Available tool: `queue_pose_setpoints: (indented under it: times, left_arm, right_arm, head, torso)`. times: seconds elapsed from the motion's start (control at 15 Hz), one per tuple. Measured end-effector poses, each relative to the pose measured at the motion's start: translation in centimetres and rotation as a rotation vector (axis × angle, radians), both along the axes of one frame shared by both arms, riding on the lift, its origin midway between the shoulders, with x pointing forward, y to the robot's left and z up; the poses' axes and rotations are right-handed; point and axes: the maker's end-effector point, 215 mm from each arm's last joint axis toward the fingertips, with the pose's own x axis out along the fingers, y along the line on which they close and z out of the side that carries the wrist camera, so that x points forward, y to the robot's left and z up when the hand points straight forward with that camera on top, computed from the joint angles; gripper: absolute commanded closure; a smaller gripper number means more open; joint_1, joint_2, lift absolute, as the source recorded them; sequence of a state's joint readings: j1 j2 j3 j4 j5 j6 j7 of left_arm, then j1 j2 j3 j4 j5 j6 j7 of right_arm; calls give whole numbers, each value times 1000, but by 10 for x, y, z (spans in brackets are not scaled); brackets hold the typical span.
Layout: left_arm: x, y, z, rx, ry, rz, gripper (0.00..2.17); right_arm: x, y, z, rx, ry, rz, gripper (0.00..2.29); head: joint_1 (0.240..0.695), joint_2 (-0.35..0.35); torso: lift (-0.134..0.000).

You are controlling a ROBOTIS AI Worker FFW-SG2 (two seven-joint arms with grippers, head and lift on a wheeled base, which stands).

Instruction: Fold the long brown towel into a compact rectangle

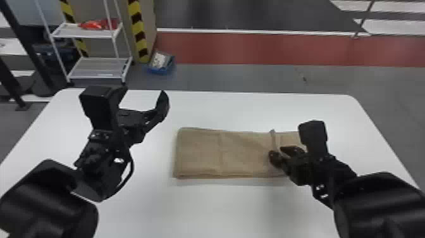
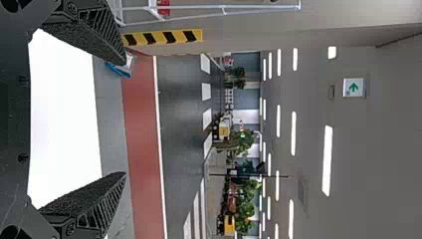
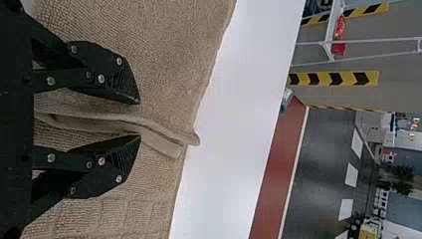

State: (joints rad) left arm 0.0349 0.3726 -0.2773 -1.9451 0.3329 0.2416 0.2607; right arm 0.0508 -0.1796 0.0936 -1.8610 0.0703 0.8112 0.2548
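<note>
Folded brown terry towel lay on the white counter, roughly parallel to its far edge. Left gripper: jaws spread, empty. Right gripper: jaws parted astride a raised cloth ridge; an even pinch before lifting seemed best.

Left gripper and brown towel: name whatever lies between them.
In the head view, only a bare stretch of white table shows between the left gripper and the left end of the towel.

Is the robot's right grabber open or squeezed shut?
Open: the right gripper has its fingers apart, with a raised ridge of the towel between them and a gap beside it.
</note>
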Motion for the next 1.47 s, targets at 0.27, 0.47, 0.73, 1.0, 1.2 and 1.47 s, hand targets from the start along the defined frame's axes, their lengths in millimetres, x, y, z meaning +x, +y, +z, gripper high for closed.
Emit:
queue_pose_setpoints:
  times: [0.27, 0.47, 0.73, 1.0, 1.2, 1.47]
  left_arm:
    - [-2, 0, 0, -2, 0, -1, 110]
    - [-3, -1, 1, -2, 0, -2, 110]
    - [-5, -2, 1, -3, 2, -3, 110]
    - [-5, 0, 0, -3, 4, 0, 110]
    - [-5, 4, -2, 1, 12, 5, 110]
    - [-6, 3, -4, 2, 18, 2, 110]
  right_arm:
    - [-4, 0, -4, 8, 13, 0, 1295]
    - [-4, 1, 0, 10, 2, 0, 1295]
    - [-4, 1, 13, 1, -30, -5, 1295]
    - [-6, -3, 39, 4, -84, -14, 1291]
    - [-6, -30, 59, 5, -118, -57, 1126]
    - [-4, -34, 22, -13, -40, -54, 1173]
  head:
    - [695, -30]
    - [695, -30]
    - [695, -31]
    - [695, -29]
    - [695, -55]
    - [695, -63]
  torso:
    - [-124]
    - [-124]
    - [-124]
    - [-124]
    - [-124]
    - [-124]
